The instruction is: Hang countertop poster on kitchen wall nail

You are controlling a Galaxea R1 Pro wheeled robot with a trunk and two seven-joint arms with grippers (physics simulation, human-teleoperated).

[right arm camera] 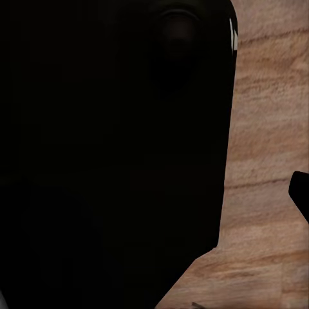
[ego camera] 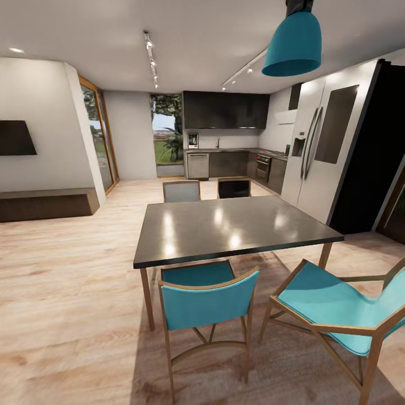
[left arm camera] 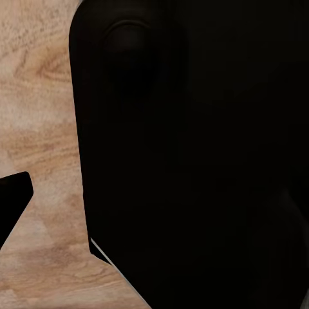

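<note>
Poster far off at 12 o'clock on kitchen countertop. Robot best skirts dining table leftward. Jaw state: cannot tell.

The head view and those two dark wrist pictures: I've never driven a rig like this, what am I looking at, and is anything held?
You are driving a wheeled robot with two arms. The big picture comes from its head: a dark dining table with turquoise chairs stands ahead, and beyond it, far back, the kitchen countertop with the poster standing on it against the wall. The two dark pictures come from cameras near each gripper; a black part of the robot blocks most of each, with wooden floor beside it. Whether anything is held cannot be told.
</note>
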